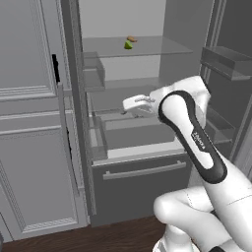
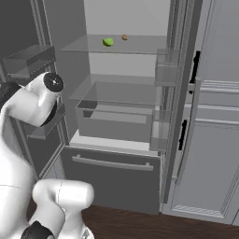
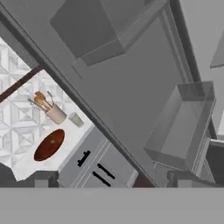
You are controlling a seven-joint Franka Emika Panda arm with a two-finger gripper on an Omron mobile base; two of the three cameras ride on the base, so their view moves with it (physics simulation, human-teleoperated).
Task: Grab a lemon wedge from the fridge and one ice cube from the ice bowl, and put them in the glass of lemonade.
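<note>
Fridge (image 1: pixel 133 192) standing with both doors swung wide, so that its glass shelves and clear crisper drawer are lying exposed to the arm; the lemon wedge (image 1: pixel 128 45) is resting on the upper glass shelf (image 1: pixel 162 48), toward the back, just beside a small brown item (image 1: pixel 132 38), and it is appearing again in the right base view as a yellow-green piece (image 2: pixel 108 42) on the same shelf. The gripper (image 1: pixel 139 104) is outside the compartment, in front of the open fridge, well under the wedge and apart from it, with its jaws spread wide and nothing between them, a posture suited to closing round so small a piece once the hand is raised to it. The hand view, rolled to one side, is looking past a door bin (image 3: pixel 181 127) toward the counter (image 3: pixel 26 135), where the ice bowl (image 3: pixel 49 144), the glass of lemonade (image 3: pixel 76 119) and a beige crock of wooden spoons (image 3: pixel 51 109) are standing near one another; the glass is thus waiting close to the bowl for both additions. No ice cube can be made out at this size. The fetching of the wedge appears to be the step in hand, with neither item yet delivered
</note>
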